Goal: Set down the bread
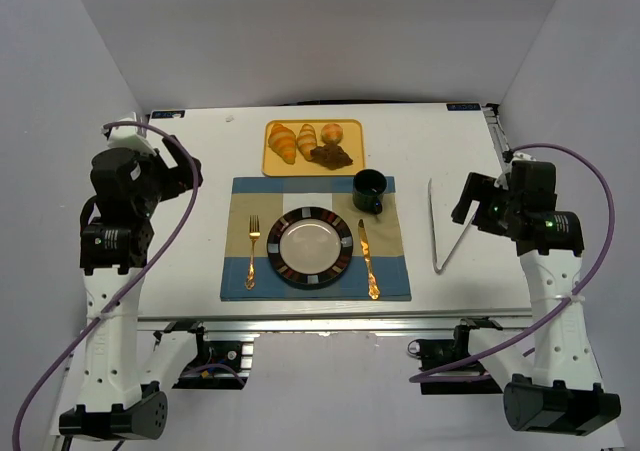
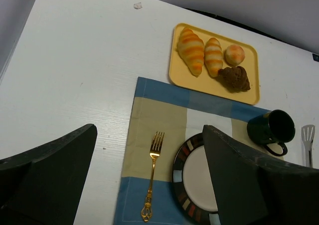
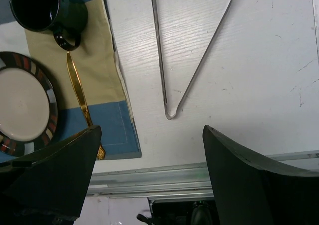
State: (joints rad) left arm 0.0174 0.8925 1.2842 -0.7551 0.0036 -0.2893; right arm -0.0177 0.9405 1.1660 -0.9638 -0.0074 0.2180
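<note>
The bread [image 1: 331, 155], a dark brown lumpy pastry, lies at the near right of the yellow tray [image 1: 313, 173] at the table's back. It also shows in the left wrist view [image 2: 235, 79] on the tray [image 2: 209, 86]. A striped-rim plate [image 1: 283, 261] sits empty on the checked placemat [image 1: 240, 276]; it also shows in both wrist views [image 2: 180, 167] [image 3: 50, 100]. My left gripper [image 1: 185, 174] [image 2: 149, 130] is open and empty, held high over the table's left side. My right gripper [image 1: 467, 200] [image 3: 152, 130] is open and empty, held above the near right.
Two golden croissants [image 1: 283, 141] and a pale round bun [image 1: 333, 131] share the tray. A dark mug [image 1: 369, 189] stands behind the plate's right. A gold fork [image 1: 252, 251] and knife [image 1: 368, 256] flank the plate. Metal tongs [image 1: 445, 233] [image 3: 170, 114] lie on the right.
</note>
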